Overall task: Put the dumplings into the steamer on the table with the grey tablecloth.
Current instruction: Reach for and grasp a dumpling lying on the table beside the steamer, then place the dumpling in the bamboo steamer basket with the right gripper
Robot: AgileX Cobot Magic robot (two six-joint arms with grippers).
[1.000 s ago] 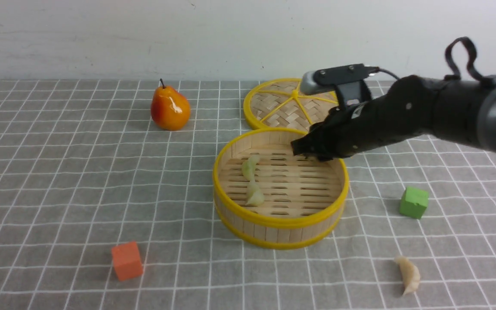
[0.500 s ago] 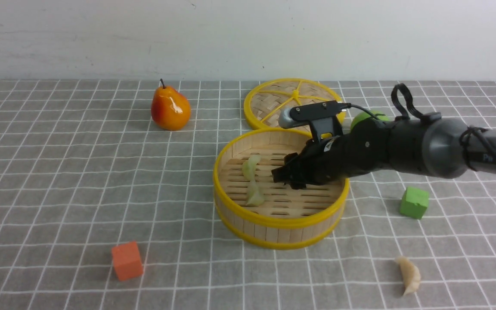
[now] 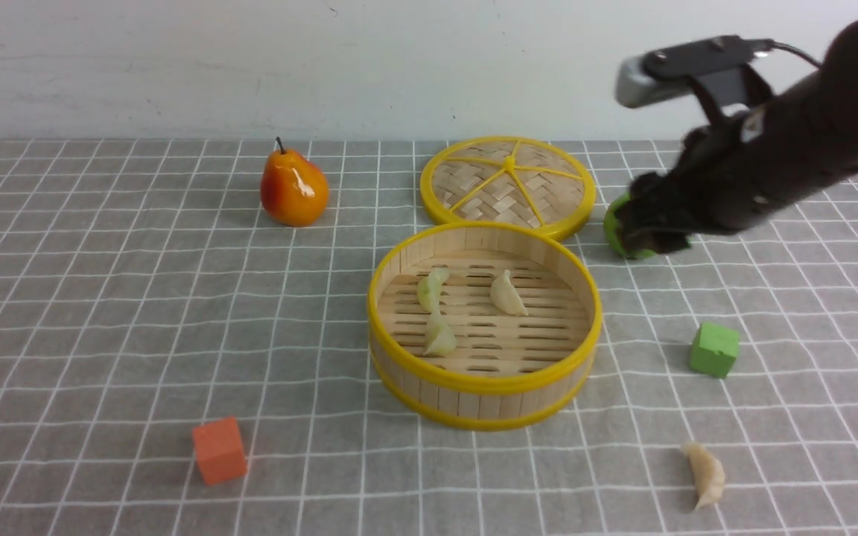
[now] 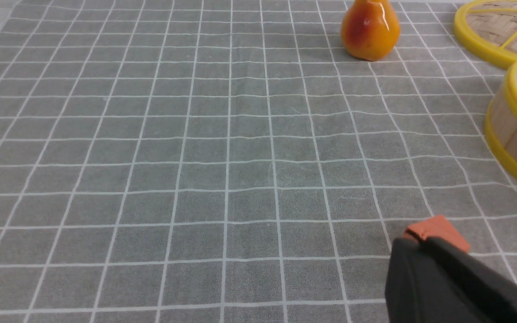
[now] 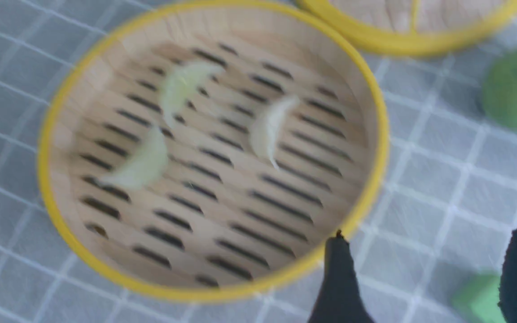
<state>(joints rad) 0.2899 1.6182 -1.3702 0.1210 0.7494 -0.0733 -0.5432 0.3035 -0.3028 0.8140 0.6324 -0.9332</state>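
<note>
The right pincer (image 5: 427, 269) hangs released and empty, upper right of the front view; three dumplings (image 3: 508, 292) lie in the steamer (image 3: 485, 383). For the last dumpling (image 3: 706, 474), lower right on the bench (image 3: 101, 298), descend straight and pinch across its belly.

Your grey tablecloth (image 3: 101, 298) carries a thin white grid of squares. The steamer (image 3: 474, 394) shows pale wooden slats, yellow rims and dark slots in its floor. You see two pale greenish dumplings (image 3: 433, 289) and two cream dumplings (image 3: 508, 293). The lid (image 3: 507, 182) is tan weave with yellow spokes. The pear (image 3: 293, 190) runs orange-red to yellow. The orange cube (image 3: 220, 450) and green cube (image 3: 714, 349) are plain, and the right fingers (image 5: 339, 278) are black.
</note>
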